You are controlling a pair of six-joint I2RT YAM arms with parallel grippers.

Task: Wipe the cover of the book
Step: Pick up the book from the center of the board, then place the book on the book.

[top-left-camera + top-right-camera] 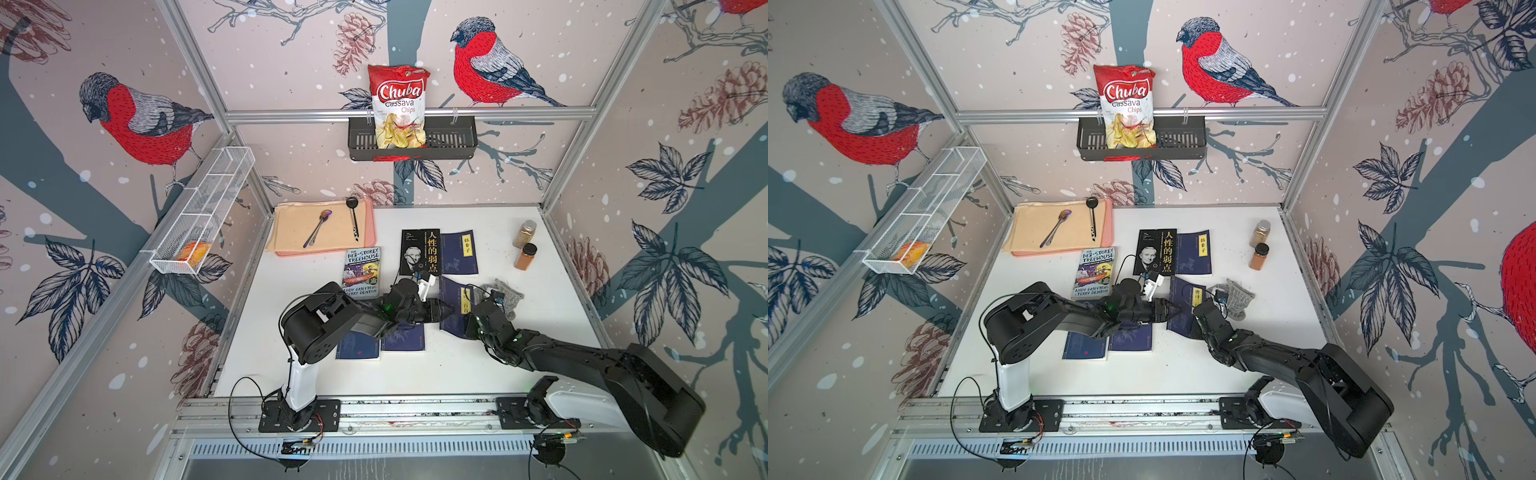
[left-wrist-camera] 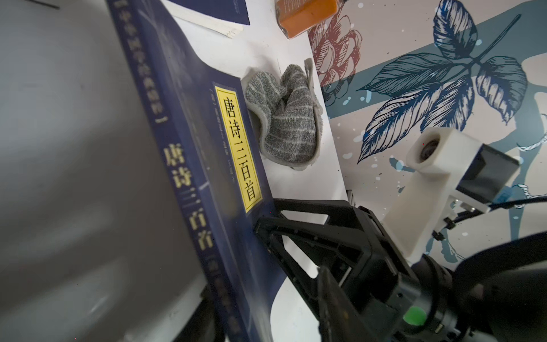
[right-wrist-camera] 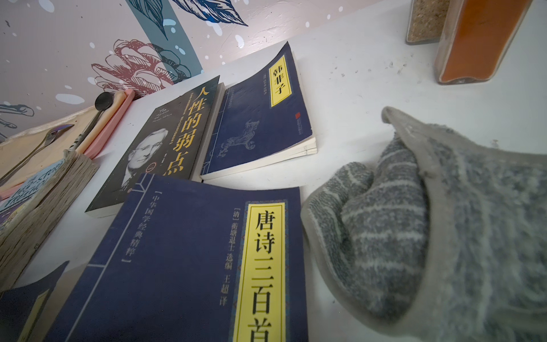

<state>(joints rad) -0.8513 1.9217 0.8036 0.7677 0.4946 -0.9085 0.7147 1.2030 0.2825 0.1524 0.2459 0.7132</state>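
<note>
Nearest the lens, an alum. rail (image 1: 415, 405) is seen, well to the near side of the navy book (image 1: 453, 289). That book is tilted cover up, yellow title strip showing, its left edge raised off the white tabletop (image 1: 415, 374). At the book's left edge the left gripper (image 1: 446, 309) is placed; its fingers aren't clamped on that edge. At the book's right edge the right gripper (image 2: 265, 213) is seen w/ fingers parted & nothing btw. them. Just right of the book a grey striped cloth (image 1: 505, 293) is left crumpled. Just beyond the book a black paperback (image 1: 420, 251) & another navy vol. (image 1: 459, 252) are laid side by side, w/ two spice jars (image 1: 525, 258) beyond & to the right. Wallpaper (image 1: 270, 75) w/ bullfinches & pine cones is seen all round; far beyond the book a black basket (image 1: 453, 139) w/ a chips bag (image 1: 399, 104) is hung.
</note>
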